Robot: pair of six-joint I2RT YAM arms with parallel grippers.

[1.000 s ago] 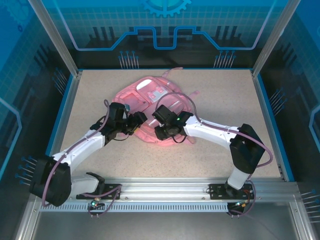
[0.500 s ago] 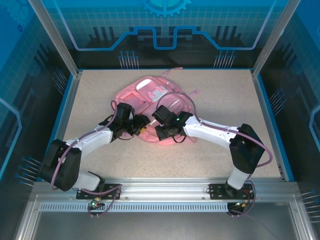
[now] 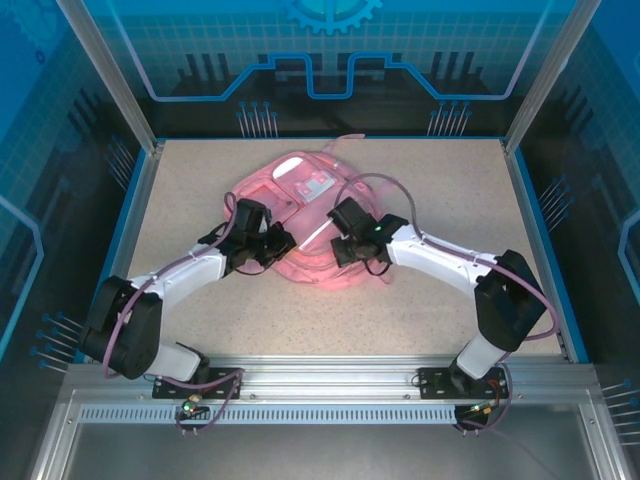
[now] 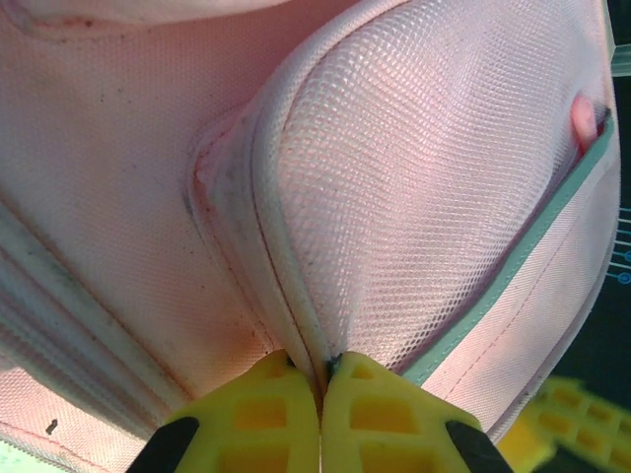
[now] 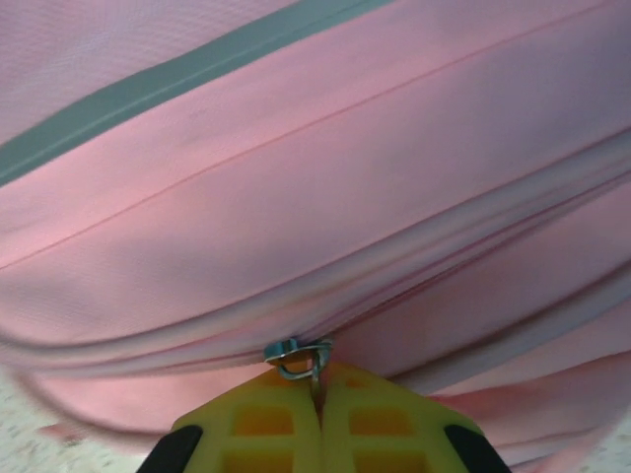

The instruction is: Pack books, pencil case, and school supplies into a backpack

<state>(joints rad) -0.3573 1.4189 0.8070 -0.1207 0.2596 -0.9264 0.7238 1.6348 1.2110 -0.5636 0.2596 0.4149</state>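
Speckled table (image 3: pixel 450 190), backpack (image 3: pixel 300 180) lying flat mid-table. At the fingers: left gripper (image 4: pixel 320 370) pinched tight on the piped rim of the mesh pocket (image 4: pixel 424 197), right gripper (image 5: pixel 317 379) clamped on the metal zipper pull (image 5: pixel 296 355). Fabric looks soft, light and floppy, so it'll likely bunch. I'd anchor the seam and drag the tab along the zipper line.

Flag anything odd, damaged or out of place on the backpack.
Nothing damaged or spilled. The backpack lies flat; left gripper pinches the mesh pocket seam, right gripper the zipper pull. Only faint dark smudges mark the fabric beside that pocket.
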